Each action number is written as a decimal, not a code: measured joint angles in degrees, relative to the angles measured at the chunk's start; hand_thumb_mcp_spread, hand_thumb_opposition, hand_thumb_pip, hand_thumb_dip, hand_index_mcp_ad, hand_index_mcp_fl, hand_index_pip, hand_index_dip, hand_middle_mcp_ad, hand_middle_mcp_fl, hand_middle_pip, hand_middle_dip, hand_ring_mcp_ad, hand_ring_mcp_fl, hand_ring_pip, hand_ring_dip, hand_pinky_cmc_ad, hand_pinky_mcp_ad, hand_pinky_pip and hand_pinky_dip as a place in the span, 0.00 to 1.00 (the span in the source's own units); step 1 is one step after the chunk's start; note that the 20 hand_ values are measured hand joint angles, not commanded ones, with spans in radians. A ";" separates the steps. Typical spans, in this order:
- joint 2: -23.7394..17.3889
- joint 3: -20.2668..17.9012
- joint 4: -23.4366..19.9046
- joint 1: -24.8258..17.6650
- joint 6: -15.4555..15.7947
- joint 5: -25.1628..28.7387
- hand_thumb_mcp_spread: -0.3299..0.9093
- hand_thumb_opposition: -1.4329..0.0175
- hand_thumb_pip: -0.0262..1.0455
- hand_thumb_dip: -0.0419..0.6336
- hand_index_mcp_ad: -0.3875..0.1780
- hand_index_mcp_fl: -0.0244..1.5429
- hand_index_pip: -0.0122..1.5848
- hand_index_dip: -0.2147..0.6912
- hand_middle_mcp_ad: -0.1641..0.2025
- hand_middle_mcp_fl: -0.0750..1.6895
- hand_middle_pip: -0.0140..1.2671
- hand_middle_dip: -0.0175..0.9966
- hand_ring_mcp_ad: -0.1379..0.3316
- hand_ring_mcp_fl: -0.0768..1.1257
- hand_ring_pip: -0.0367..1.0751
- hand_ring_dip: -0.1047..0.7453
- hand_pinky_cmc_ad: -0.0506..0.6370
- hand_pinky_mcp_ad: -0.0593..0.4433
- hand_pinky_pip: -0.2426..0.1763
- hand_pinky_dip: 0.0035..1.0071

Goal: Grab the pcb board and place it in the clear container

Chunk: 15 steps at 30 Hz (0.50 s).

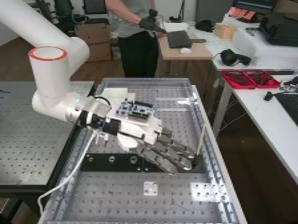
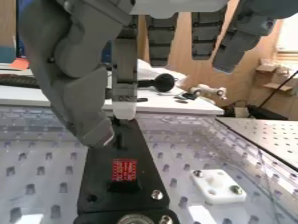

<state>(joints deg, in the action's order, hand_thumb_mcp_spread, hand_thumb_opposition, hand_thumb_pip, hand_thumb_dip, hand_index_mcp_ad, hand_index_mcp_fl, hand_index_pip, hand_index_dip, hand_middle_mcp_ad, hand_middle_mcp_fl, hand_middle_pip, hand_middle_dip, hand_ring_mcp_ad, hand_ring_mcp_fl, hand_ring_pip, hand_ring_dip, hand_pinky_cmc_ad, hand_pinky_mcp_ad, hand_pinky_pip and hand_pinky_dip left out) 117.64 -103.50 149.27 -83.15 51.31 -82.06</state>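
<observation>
High view, far left: grey perforated side table (image 1: 33,125). White robot arm (image 1: 53,85) enters upper left, bends down over the perforated bench (image 1: 120,197); white cable (image 1: 70,172) hangs below it to lower left. Just left of centre, black bar (image 1: 100,161) lies across the bench, partly under hand. Pale flat block (image 1: 114,94) sits above arm's wrist in frame. Circuit board (image 1: 136,109), blue and dark, near centre on the back of the hand; can't tell if it's the task's pcb.

Centre: hand (image 1: 156,150), pointing lower right over bar. Fingers mostly straight, tips apart, thumb spaced from them; nothing clamped. Wrist view: tips above a black plate (image 2: 103,182) with a small red printed piece (image 2: 124,170) on it; can't tell if that's a label or board.

Lower centre: white bracket (image 1: 151,188) on bench. Right of fingertips: thin brown rod (image 1: 201,139), slightly tilted. Upper right: black headphones (image 1: 234,58) on white table (image 1: 266,117), red trays (image 1: 249,79) nearer, dark keyboard (image 1: 290,106) at right edge.
</observation>
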 joint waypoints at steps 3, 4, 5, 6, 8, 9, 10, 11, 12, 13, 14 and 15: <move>-0.01 0.01 -0.11 0.00 0.30 -0.14 0.60 0.38 0.63 0.44 0.51 0.08 0.98 0.36 0.52 0.05 0.12 0.12 0.71 0.06 0.11 0.12 0.58 0.51 0.31 0.35; 0.00 0.02 -0.09 0.00 0.80 -0.22 0.60 0.38 0.63 0.44 0.51 0.08 0.98 0.36 0.52 0.05 0.12 0.12 0.71 0.06 0.11 0.12 0.58 0.51 0.31 0.36; 0.03 0.03 -0.04 0.01 1.43 -0.31 0.60 0.38 0.63 0.44 0.51 0.09 0.98 0.36 0.52 0.05 0.12 0.12 0.71 0.07 0.11 0.12 0.58 0.51 0.32 0.35; 0.05 0.02 -0.01 0.02 1.71 -0.36 0.60 0.38 0.63 0.44 0.51 0.10 0.98 0.36 0.53 0.06 0.12 0.12 0.71 0.07 0.11 0.12 0.58 0.51 0.32 0.34; 0.11 -0.01 0.05 0.11 2.70 -0.75 0.60 0.38 0.63 0.44 0.51 0.10 0.98 0.36 0.52 0.05 0.12 0.12 0.71 0.06 0.11 0.12 0.57 0.51 0.32 0.34; 0.12 -0.02 0.05 0.13 2.77 -0.81 0.60 0.38 0.63 0.44 0.51 0.11 0.98 0.36 0.51 0.05 0.12 0.12 0.71 0.06 0.11 0.12 0.57 0.51 0.32 0.34; 0.14 -0.02 0.06 0.19 2.82 -0.86 0.60 0.38 0.63 0.44 0.51 0.12 0.98 0.36 0.51 0.05 0.12 0.12 0.71 0.07 0.11 0.12 0.57 0.51 0.32 0.34; 0.15 -0.02 0.12 0.23 2.77 -0.88 0.60 0.38 0.63 0.44 0.50 0.13 0.98 0.36 0.50 0.05 0.12 0.12 0.71 0.06 0.11 0.12 0.57 0.51 0.32 0.34; 0.17 -0.01 0.17 0.27 2.74 -0.88 0.62 0.37 0.63 0.44 0.48 0.14 0.98 0.36 0.50 0.05 0.12 0.12 0.71 0.06 0.11 0.12 0.57 0.51 0.32 0.34; 0.20 0.01 0.25 0.32 2.74 -0.90 0.61 0.37 0.63 0.44 0.48 0.15 0.98 0.36 0.51 0.05 0.12 0.12 0.71 0.06 0.11 0.12 0.57 0.51 0.32 0.34; 0.23 0.02 0.29 0.37 2.74 -0.91 0.63 0.37 0.65 0.44 0.48 0.16 0.98 0.36 0.50 0.05 0.12 0.12 0.71 0.06 0.11 0.12 0.56 0.51 0.32 0.34; 0.28 0.05 0.33 0.43 2.68 -0.92 0.62 0.37 0.69 0.44 0.48 0.16 0.98 0.36 0.50 0.05 0.12 0.12 0.71 0.06 0.11 0.12 0.56 0.51 0.32 0.33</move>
<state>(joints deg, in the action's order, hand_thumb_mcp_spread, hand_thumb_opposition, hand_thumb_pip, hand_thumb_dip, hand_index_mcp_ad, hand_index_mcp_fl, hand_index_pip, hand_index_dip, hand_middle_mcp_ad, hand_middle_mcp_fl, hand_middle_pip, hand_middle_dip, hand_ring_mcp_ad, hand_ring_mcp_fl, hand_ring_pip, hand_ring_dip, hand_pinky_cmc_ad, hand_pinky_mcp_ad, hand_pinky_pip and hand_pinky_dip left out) 117.92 -103.46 149.60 -82.72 53.99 -82.98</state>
